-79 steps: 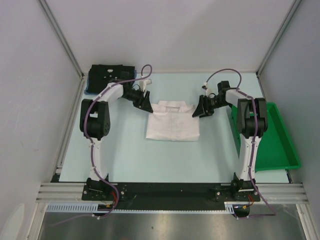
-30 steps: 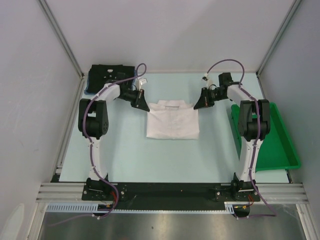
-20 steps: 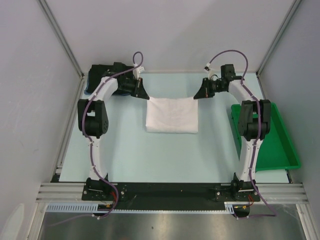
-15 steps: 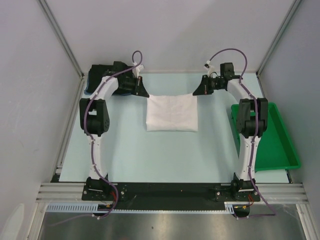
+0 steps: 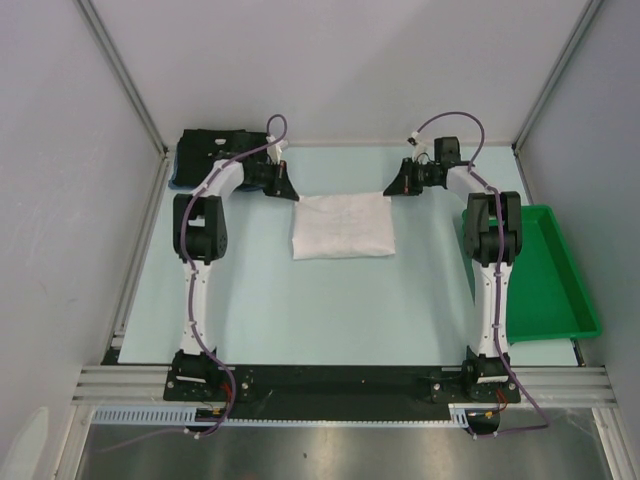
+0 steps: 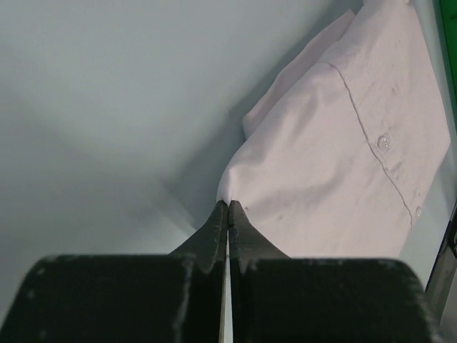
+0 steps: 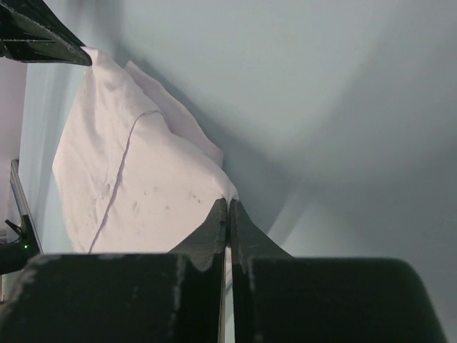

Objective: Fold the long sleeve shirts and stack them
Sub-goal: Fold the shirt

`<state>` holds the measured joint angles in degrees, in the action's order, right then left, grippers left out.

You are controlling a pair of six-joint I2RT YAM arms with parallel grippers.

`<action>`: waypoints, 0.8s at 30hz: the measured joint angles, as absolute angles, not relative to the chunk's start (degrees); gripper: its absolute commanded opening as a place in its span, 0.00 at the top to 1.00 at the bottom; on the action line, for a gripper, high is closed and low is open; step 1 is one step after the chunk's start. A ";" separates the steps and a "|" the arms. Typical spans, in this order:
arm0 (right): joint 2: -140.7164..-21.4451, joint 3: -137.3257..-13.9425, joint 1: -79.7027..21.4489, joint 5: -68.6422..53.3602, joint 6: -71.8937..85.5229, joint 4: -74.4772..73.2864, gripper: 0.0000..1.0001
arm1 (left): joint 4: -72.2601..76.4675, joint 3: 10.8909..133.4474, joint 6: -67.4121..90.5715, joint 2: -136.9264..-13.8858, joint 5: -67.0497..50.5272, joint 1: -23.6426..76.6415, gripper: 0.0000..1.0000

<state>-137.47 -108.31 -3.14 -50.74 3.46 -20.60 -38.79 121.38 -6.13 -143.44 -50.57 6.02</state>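
The white shirt (image 5: 342, 227) lies folded on the table (image 5: 300, 310), toward the far side. The left gripper (image 6: 228, 207) and right gripper (image 7: 228, 204) each pinch one far corner, fingers pressed on the cloth. Both should move level and together, so the fold lands square.

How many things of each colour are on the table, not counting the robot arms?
white shirt: 1
black shirt: 1
blue shirt, only an edge peeking out under the black one: 1
green tray: 1
Total: 4
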 measured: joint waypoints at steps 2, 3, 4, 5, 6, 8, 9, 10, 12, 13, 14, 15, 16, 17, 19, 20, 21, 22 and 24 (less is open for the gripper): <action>-137.75 -108.33 -3.11 -50.37 4.05 -19.79 1.00 | -38.37 121.95 -5.34 -144.09 -50.54 6.02 1.00; -138.04 -108.38 -3.11 -50.17 4.45 -19.20 1.00 | -38.11 122.21 -4.91 -144.33 -50.50 6.02 1.00; -138.28 -108.40 -3.11 -50.00 4.64 -18.70 1.00 | -37.87 122.39 -4.43 -144.51 -50.26 6.02 1.00; -138.54 -108.40 -3.11 -49.87 4.99 -18.41 1.00 | -37.74 122.50 -4.08 -144.57 -50.09 6.02 1.00; -138.93 -108.40 -3.11 -49.74 5.39 -18.06 1.00 | -37.69 122.69 -3.77 -144.68 -49.91 6.02 1.00; -139.48 -108.40 -3.11 -49.41 6.13 -17.74 1.00 | -37.52 123.02 -2.98 -144.88 -49.52 6.02 1.00; -139.74 -108.42 -3.11 -49.28 6.63 -17.56 1.00 | -37.43 123.07 -2.83 -144.88 -49.32 6.02 1.00; -139.94 -108.42 -3.14 -49.17 7.09 -17.39 1.00 | -37.39 123.11 -2.48 -144.94 -49.10 6.02 1.00; -140.25 -108.44 -3.14 -48.77 8.16 -16.91 1.00 | -37.30 123.13 -1.91 -145.05 -48.64 6.02 1.00; -140.29 -108.44 -3.16 -48.62 8.80 -16.64 1.00 | -37.30 123.13 -1.76 -145.10 -48.53 6.02 1.00; -140.29 -108.44 -3.18 -48.49 9.41 -16.29 1.00 | -37.30 123.13 -1.54 -145.14 -48.38 6.02 1.00; -140.29 -108.44 -3.20 -48.42 9.98 -15.77 1.00 | -37.26 123.13 -1.43 -145.18 -48.23 6.02 1.00; -140.29 -108.47 -3.22 -48.38 10.59 -15.18 1.00 | -37.23 123.13 -1.41 -145.21 -48.10 6.00 1.00; -140.29 -108.47 -3.29 -48.36 11.03 -14.66 1.00 | -37.10 123.13 -1.39 -145.21 -48.01 5.98 1.00; -140.29 -108.47 -3.53 -48.31 11.64 -14.04 1.00 | -36.69 123.11 -1.06 -145.18 -48.03 5.80 1.00; -140.29 -108.49 -3.73 -48.29 11.99 -13.56 1.00 | -36.36 123.07 -0.84 -145.18 -48.14 5.69 1.00; -140.29 -108.49 -3.81 -48.27 12.12 -13.19 1.00 | -36.03 122.96 -0.49 -145.18 -48.21 5.56 1.00; -140.29 -108.47 -3.95 -48.29 12.34 -12.82 1.00 | -35.70 122.85 -0.23 -145.18 -48.29 5.37 1.00; -140.29 -108.47 -4.27 -48.29 13.13 -11.81 1.00 | -35.38 122.67 0.14 -145.18 -48.34 5.06 1.00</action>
<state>-140.29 -108.47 -4.27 -48.29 13.13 -11.81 -35.38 122.67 0.14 -145.18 -48.34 5.06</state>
